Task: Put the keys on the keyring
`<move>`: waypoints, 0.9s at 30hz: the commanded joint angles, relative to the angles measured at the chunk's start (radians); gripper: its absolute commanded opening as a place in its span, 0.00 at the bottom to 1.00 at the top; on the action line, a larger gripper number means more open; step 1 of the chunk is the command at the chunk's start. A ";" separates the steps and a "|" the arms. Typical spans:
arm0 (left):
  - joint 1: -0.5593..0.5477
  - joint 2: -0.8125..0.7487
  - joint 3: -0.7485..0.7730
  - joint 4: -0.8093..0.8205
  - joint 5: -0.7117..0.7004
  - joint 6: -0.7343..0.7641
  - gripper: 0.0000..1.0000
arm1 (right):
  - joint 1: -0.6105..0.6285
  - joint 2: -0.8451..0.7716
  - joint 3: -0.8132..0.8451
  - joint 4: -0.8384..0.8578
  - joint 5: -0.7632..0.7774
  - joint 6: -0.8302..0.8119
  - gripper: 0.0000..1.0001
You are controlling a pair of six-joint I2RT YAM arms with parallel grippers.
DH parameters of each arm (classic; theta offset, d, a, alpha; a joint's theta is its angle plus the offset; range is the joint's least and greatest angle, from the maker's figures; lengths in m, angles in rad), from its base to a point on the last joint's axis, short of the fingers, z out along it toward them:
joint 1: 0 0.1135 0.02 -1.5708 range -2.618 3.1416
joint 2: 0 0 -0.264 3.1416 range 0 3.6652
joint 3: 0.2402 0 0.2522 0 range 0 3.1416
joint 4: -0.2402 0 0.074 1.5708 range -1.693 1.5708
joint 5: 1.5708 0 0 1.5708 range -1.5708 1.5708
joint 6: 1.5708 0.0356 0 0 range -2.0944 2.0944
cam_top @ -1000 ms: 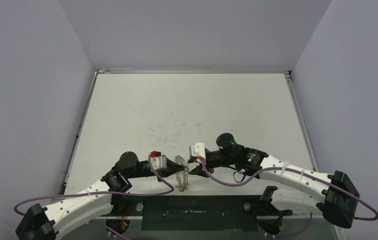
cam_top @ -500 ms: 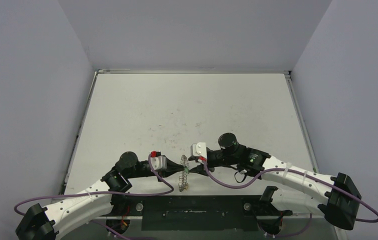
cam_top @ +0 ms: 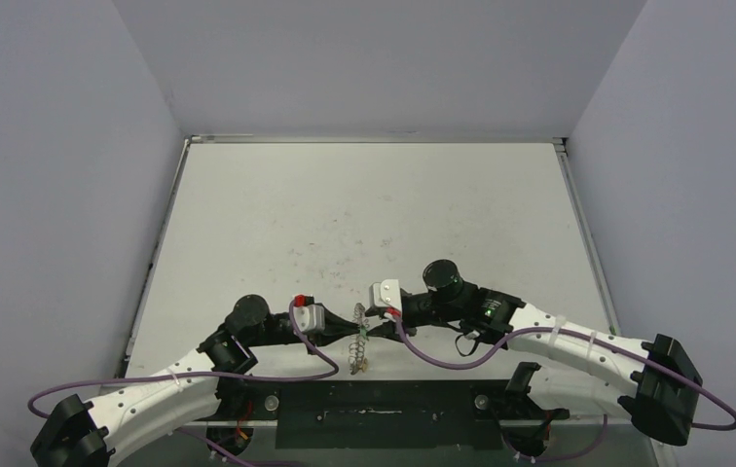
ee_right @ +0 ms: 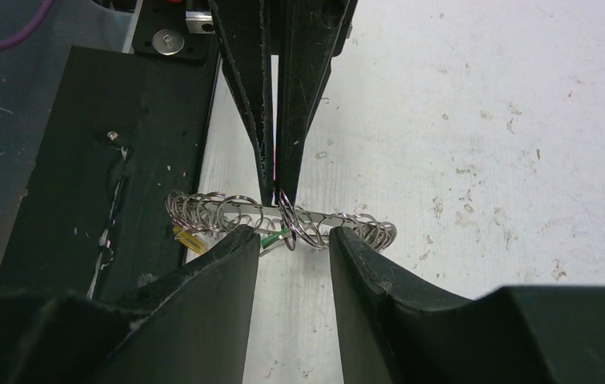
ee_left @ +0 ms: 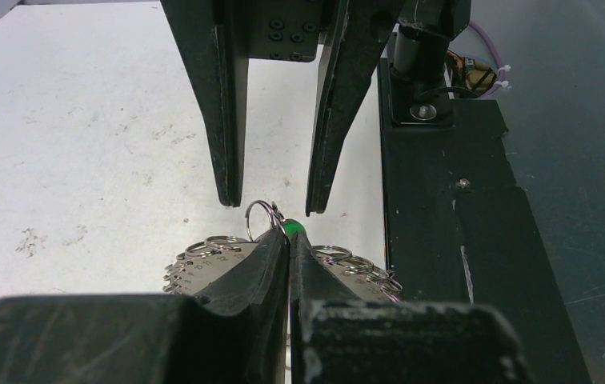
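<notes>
Left gripper (ee_left: 290,236) jaws pinched tight, right gripper (ee_right: 291,240) jaws parted, the two tip to tip

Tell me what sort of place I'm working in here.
Probably a robot test cell in a lab: a scuffed white table boxed in by plain grey walls, a black mounting plate along its near edge, and a keyring as the workpiece.

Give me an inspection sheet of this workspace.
Surface: white table, scuffed and speckled.
Job's things: keyring held on edge; green key and yellow key hang at its loops, threading unclear.
Clutter: nothing seen.
Grippers: left gripper shut on the keyring; right gripper open, jaws flanking one loop.
Cables: purple cables loop from both arms.
Surroundings: plain grey walls; black base plate at the near edge.
</notes>
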 commanded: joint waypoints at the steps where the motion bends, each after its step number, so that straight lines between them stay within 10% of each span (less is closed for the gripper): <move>1: -0.002 -0.006 0.012 0.084 0.026 0.017 0.00 | 0.009 0.008 0.029 0.082 -0.051 -0.027 0.38; 14: -0.002 0.000 0.018 0.089 0.034 0.015 0.00 | 0.019 0.057 0.042 0.106 -0.077 -0.026 0.29; 19: -0.002 -0.001 0.019 0.089 0.035 0.013 0.00 | 0.020 0.068 0.048 0.103 -0.079 -0.028 0.00; 27: -0.002 -0.020 0.018 0.057 -0.021 -0.006 0.02 | 0.020 0.070 0.110 -0.020 -0.001 0.022 0.00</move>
